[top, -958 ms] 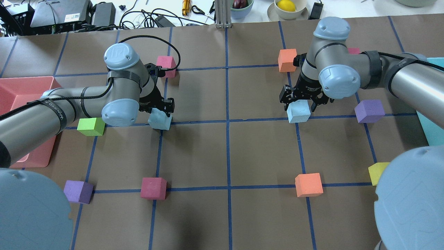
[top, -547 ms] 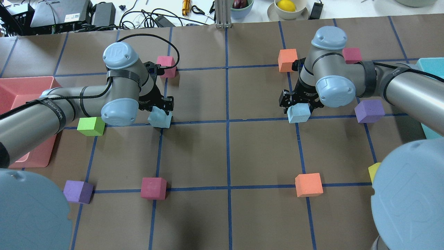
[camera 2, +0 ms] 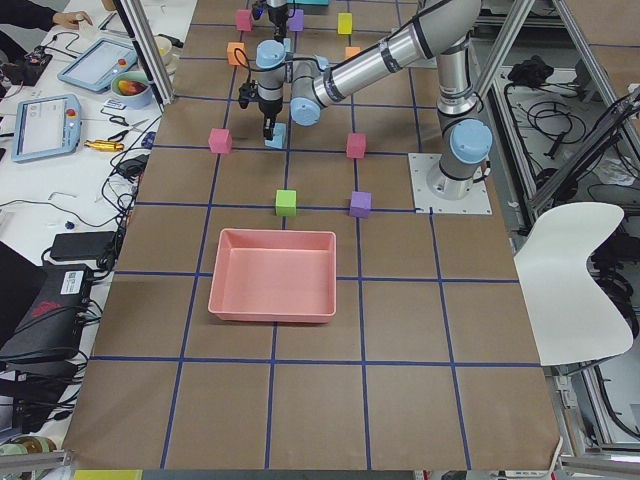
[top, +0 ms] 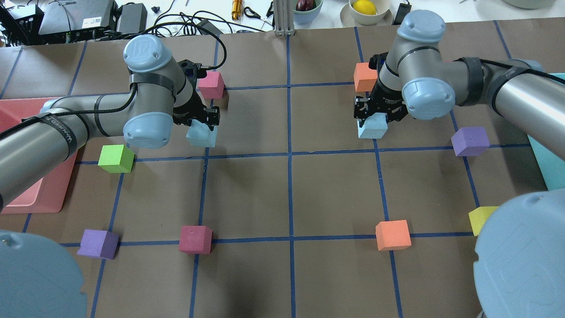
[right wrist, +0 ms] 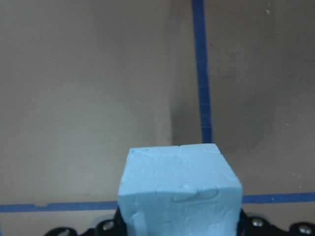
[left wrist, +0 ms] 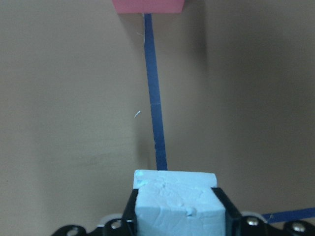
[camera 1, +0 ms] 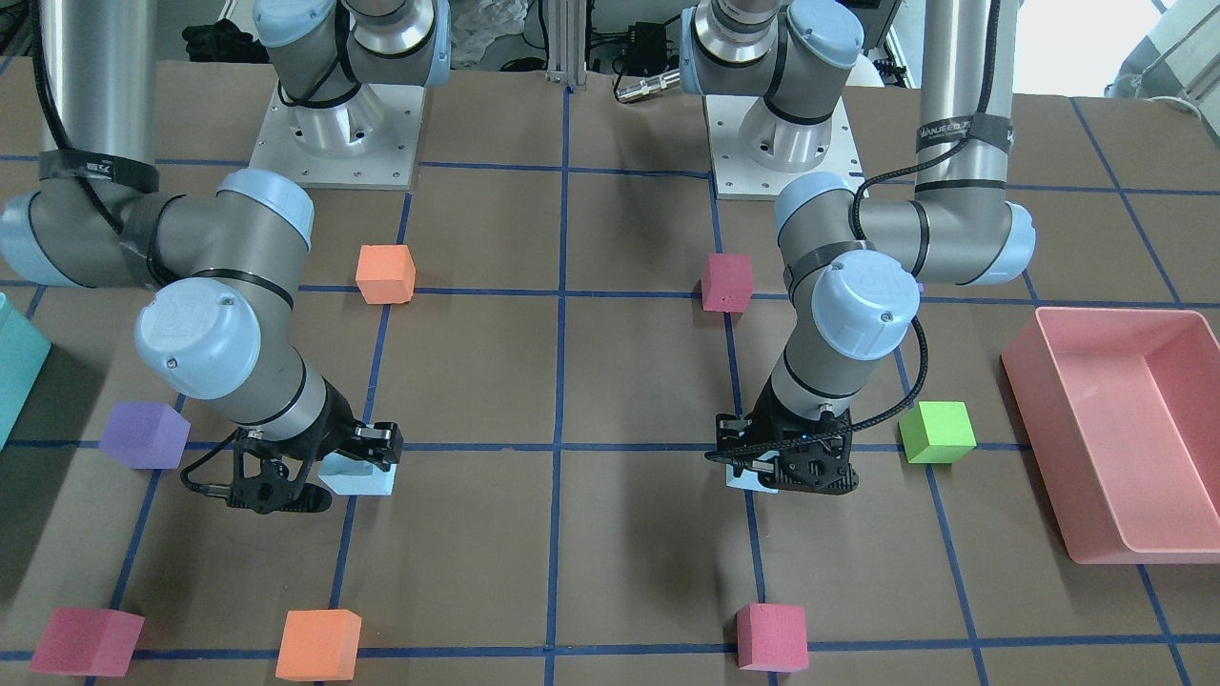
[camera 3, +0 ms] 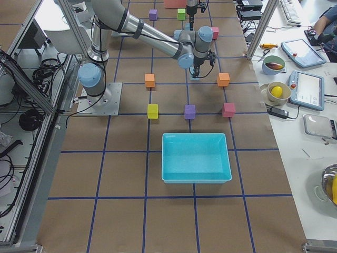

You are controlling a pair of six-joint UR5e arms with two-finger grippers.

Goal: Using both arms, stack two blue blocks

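Observation:
Each gripper holds one pale blue block clear of the brown table. My left gripper (top: 204, 125) is shut on a blue block (top: 201, 135), just in front of a magenta cube (top: 211, 85). The left wrist view shows that block (left wrist: 179, 211) clamped between the black fingers (left wrist: 132, 211). My right gripper (top: 374, 115) is shut on the other blue block (top: 372, 128), near an orange cube (top: 365, 76). That block fills the bottom of the right wrist view (right wrist: 179, 191). In the front-facing view the left gripper (camera 1: 782, 469) is on the right and the right gripper (camera 1: 310, 469) on the left.
A pink tray (camera 1: 1115, 410) sits at the robot's left and a teal box (camera 3: 196, 158) at its right. Loose cubes lie on the grid: green (top: 115, 158), purple (top: 470, 141), orange (top: 393, 235), magenta (top: 195, 239), purple (top: 98, 243), yellow (top: 480, 219).
Both arms have carried their blue blocks away from the robot, up in the overhead view, and a little higher off the table. Both grips have now shut.

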